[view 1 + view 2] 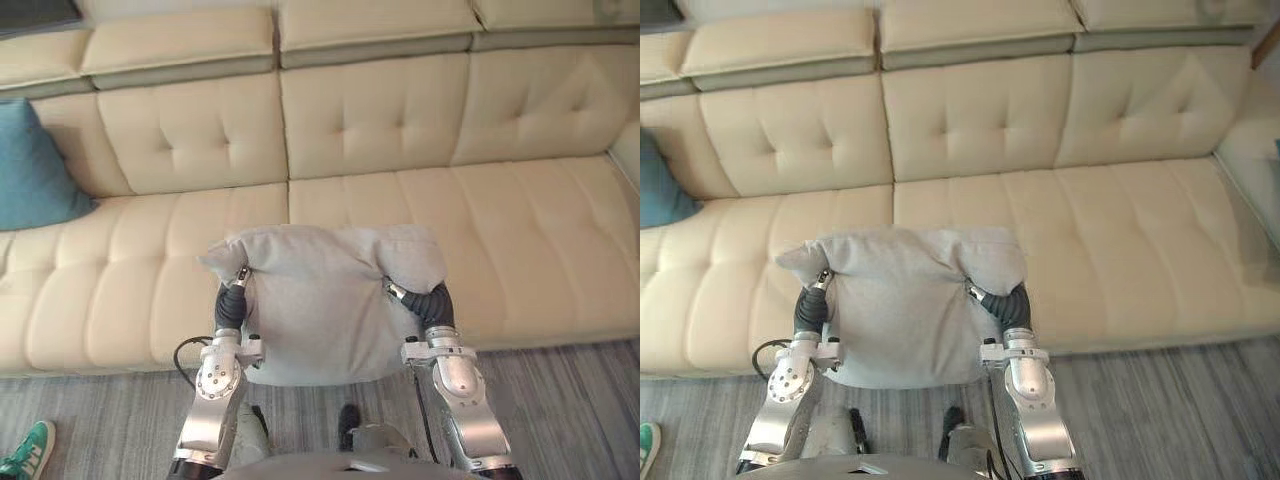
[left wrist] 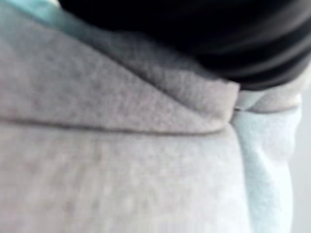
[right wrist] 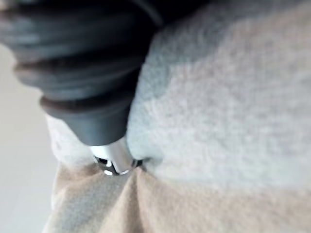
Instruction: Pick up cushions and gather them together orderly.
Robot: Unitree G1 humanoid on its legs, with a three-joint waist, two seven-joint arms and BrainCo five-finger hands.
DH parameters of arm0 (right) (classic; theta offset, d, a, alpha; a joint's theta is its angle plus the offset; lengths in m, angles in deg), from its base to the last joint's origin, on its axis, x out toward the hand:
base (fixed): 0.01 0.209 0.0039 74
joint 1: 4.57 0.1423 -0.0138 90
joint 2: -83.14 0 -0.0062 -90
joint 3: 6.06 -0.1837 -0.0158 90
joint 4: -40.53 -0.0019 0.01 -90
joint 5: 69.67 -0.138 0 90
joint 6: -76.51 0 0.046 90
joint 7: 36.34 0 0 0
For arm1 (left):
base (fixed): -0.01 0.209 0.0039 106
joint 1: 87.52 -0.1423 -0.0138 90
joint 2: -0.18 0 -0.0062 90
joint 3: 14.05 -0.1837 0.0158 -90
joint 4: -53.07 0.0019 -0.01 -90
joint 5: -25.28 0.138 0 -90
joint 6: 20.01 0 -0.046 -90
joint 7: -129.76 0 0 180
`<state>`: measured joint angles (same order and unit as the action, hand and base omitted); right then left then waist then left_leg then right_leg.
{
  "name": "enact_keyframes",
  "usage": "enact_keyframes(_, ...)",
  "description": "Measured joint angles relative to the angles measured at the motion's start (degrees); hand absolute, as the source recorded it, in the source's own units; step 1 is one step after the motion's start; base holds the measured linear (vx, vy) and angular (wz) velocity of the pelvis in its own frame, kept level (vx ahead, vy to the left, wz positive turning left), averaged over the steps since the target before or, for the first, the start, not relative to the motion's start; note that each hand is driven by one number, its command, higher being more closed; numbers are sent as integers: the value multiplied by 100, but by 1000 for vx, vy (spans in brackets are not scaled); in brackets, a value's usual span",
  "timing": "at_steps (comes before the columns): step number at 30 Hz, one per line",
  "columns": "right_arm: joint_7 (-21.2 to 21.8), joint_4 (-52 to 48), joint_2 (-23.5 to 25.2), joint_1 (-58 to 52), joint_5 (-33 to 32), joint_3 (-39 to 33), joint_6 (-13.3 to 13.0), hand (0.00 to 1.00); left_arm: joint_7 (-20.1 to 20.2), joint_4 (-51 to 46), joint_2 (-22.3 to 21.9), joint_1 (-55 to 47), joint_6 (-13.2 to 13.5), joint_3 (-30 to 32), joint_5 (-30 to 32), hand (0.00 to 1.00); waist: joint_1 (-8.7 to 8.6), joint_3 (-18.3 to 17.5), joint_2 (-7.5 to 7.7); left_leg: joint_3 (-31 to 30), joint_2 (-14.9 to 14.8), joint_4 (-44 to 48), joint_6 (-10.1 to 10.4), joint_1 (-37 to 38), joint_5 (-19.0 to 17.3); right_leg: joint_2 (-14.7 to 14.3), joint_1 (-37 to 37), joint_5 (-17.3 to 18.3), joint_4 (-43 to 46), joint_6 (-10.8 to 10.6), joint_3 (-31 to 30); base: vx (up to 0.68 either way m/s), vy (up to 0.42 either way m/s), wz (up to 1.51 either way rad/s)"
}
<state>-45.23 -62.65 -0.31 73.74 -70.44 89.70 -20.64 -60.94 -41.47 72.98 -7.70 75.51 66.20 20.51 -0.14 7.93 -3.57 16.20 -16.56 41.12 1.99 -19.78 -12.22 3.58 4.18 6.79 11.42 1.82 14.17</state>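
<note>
Grey square fabric cushion (image 1: 320,305) sits raised between the robot's left hand (image 1: 230,305) and right hand (image 1: 432,303), before the cream tufted leather sofa (image 1: 500,220); both hands' fingers are sunk in the fabric, so their grip cannot be told; a teal cushion (image 1: 30,170) leans at the sofa's left end

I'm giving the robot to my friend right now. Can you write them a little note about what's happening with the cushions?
Left hand and right hand: one on each side of the grey cushion, holding it up between them in front of the sofa. The cushion hides how they grip.
The teal cushion leans at the sofa's left end.
Done: grey cushion picked up.
Left: probably reach forward and set it on the middle of the sofa seat.
</note>
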Motion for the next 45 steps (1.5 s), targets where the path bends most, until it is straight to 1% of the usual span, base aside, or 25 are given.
enact_keyframes(1,0,-20,0,-7,0,-26,-1,100,10,-18,-8,-3,0,-7,11,100,14,-17,-21,46,28,-428,-27,12,68,42,-38,51,26,-84,27,147,274,27)
enact_keyframes(2,1,-96,-18,-76,1,-79,0,100,34,-64,-56,-23,0,-42,43,100,43,-128,-183,94,27,-1387,-91,87,840,20,-36,188,140,-302,54,162,326,28)
enact_keyframes(3,4,-82,96,-144,10,-140,12,100,37,-65,-50,-29,-1,-56,54,100,36,-238,-210,1,146,-1839,139,255,740,38,-25,320,260,-470,44,141,281,31)
enact_keyframes(4,6,-74,205,-170,12,-156,13,100,37,-69,-9,-16,0,-56,54,100,24,-246,-121,13,260,-1952,107,296,786,130,-12,324,268,-472,17,130,256,33)
enact_keyframes(6,21,87,559,-183,28,-141,12,100,32,-90,202,-77,2,6,52,100,26,-356,219,112,649,-2382,-21,516,906,398,-55,315,127,-480,-158,82,196,22)
enact_keyframes(7,63,251,630,-151,74,-135,11,100,33,-89,282,-135,2,21,53,100,9,-413,309,113,792,-2536,-60,626,933,466,-144,280,10,-500,-229,60,149,11)
enact_keyframes(9,96,492,674,-84,109,-122,10,100,66,-84,310,-168,1,21,61,100,-9,-461,381,108,921,-2732,-79,699,1006,521,-216,176,-174,-534,-274,20,91,5)
enact_keyframes(14,124,996,659,322,127,-122,14,100,92,21,353,-164,-11,74,113,100,-88,-461,395,158,1020,-3162,-109,839,1237,481,-225,-151,-504,-505,-488,-40,52,-11)
enact_keyframes(17,114,1029,657,478,134,-122,17,100,63,63,399,-35,-11,94,113,100,-106,-474,451,234,1090,-3462,-118,979,1404,485,-205,-218,-599,-483,-677,-76,37,-18)
enact_keyframes(19,63,1176,655,834,160,-43,20,100,-42,80,504,112,-11,174,112,100,-135,-473,477,330,1136,-3748,-125,1125,1551,483,-183,-300,-682,-501,-806,-118,36,-37)
enact_keyframes(20,-44,1255,655,1252,168,47,20,100,-194,96,535,391,-11,299,109,100,-126,-471,486,438,1174,-4036,-128,1173,1713,481,-20,-340,-714,-536,-947,-128,39,-31)
enact_keyframes(21,-62,1263,655,1408,168,54,20,100,-249,117,548,543,-11,326,109,100,-126,-465,484,439,1191,-4117,-126,1155,1766,477,47,-361,-718,-559,-984,-199,61,-32)
enact_keyframes(22,-244,1449,652,1894,170,74,20,100,-426,264,657,999,-7,367,107,100,-128,-460,484,456,1199,-4276,-120,1046,1907,459,235,-432,-729,-607,-1041,-180,51,-16)
enact_keyframes(24,-477,1775,622,2644,170,75,26,100,-652,606,911,1732,-5,358,101,100,-116,-416,475,468,1184,-4456,-135,866,2099,406,475,-604,-826,-610,-1069,-156,43,-12)
enact_keyframes(26,-749,1930,581,3410,179,65,38,100,-882,936,1181,2555,-1,357,54,100,-113,-141,448,467,1160,-4496,-145,677,2221,375,678,-752,-835,-620,-1113,-145,45,-9)
enact_keyframes(29,-1090,2167,536,4436,222,-42,75,100,-1186,1414,1497,3716,1,390,37,100,-61,61,386,496,1114,-4483,-228,183,2404,323,1170,-1032,-826,-686,-1197,-94,23,-11)
enact_keyframes(31,-1297,2343,545,4991,220,-206,102,100,-1343,1701,1622,4413,1,394,37,100,-32,293,370,496,1095,-4476,-249,41,2461,306,1327,-1095,-798,-718,-1201,-98,7,-2)
enact_keyframes(33,-1504,2354,545,5429,219,-435,124,100,-1528,1933,1650,5036,9,397,38,100,14,354,325,478,1086,-4472,-263,-226,2535,300,1634,-1106,-677,-737,-1199,-62,-9,2)
enact_keyframes(36,-1789,2698,543,6340,220,-875,126,100,-1655,2561,1803,6131,14,425,42,100,37,617,259,440,1087,-4472,-257,-454,2627,301,1944,-1104,-487,-740,-1196,-58,-5,3)
enact_keyframes(37,-1931,3034,542,7027,217,-1130,125,100,-1660,3005,1937,6882,13,460,49,100,31,795,223,425,1079,-4455,-289,-643,2753,306,2188,-1105,-349,-741,-1193,-96,-18,0)
enact_keyframes(38,-2046,3194,543,7496,218,-1256,125,100,-1665,3253,2016,7436,8,479,61,100,32,827,216,421,1064,-4438,-251,-903,2799,306,2490,-1109,-234,-746,-1193,-127,-32,-1)
enact_keyframes(39,-2122,3214,549,7721,217,-1329,125,100,-1682,3319,2058,7720,8,495,67,100,35,832,210,420,1054,-4435,-271,-1062,2845,305,2673,-1115,-175,-755,-1191,-109,-28,2)
enact_keyframes(40,-2284,3211,532,8062,219,-1408,116,100,-1754,3395,2097,8208,12,523,149,100,37,979,200,399,1041,-4447,-222,-1230,2909,308,2873,-1119,-83,-762,-1185,-74,-18,1)
enact_keyframes(41,-2353,3212,532,8246,218,-1514,115,100,-1775,3484,2100,8504,12,534,179,100,56,1087,197,399,1033,-4475,-224,-1292,2945,311,2987,-1115,-19,-760,-1184,-48,-8,3)
enact_keyframes(45,-2683,3199,540,8689,219,-1579,114,100,-1823,3498,2097,9074,7,610,280,100,117,1149,158,332,1006,-4488,-118,-1814,3110,332,3588,-1071,221,-758,-1148,-4,3,2)
